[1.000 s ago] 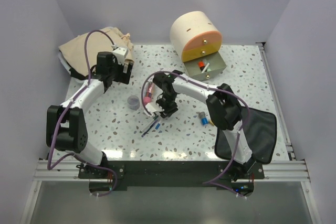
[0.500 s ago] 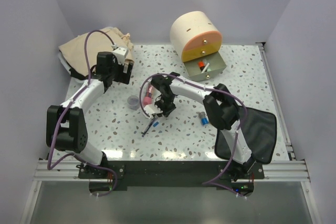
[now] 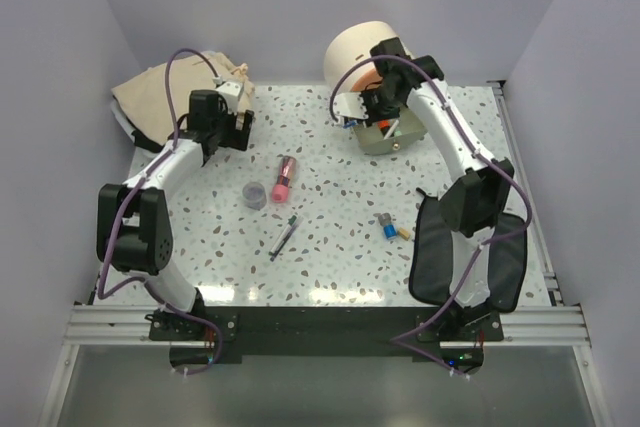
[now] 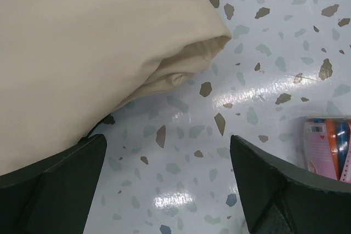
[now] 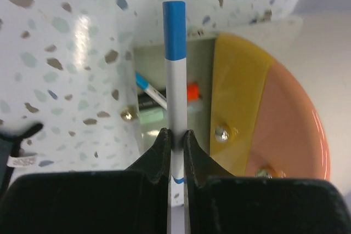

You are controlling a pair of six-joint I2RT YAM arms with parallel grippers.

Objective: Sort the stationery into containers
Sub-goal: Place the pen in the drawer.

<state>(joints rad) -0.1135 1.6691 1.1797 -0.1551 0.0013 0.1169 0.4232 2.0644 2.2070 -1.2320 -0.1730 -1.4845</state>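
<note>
My right gripper (image 3: 372, 107) (image 5: 175, 135) is shut on a thin white pen with a blue cap (image 5: 174, 75) and holds it over the open drawer (image 3: 398, 133) (image 5: 159, 116) of the cream cylindrical box (image 3: 358, 52). The drawer holds a blue-tipped pen and an orange-and-black item. On the table lie a pink tube (image 3: 283, 177), a grey round pot (image 3: 255, 194), a dark pen (image 3: 284, 237), and small blue and yellow pieces (image 3: 390, 228). My left gripper (image 3: 232, 125) (image 4: 167, 182) is open and empty above the table, with the pink tube (image 4: 328, 146) at its right.
A beige cloth bag (image 3: 170, 92) (image 4: 82, 42) lies at the back left, close to my left gripper. The flat black pouch (image 3: 500, 252) lies at the front right under my right arm. Walls enclose the table on three sides.
My right arm has lifted the blue-capped pen from the table's middle and carried it back to the open drawer. My left gripper shifted only slightly.
</note>
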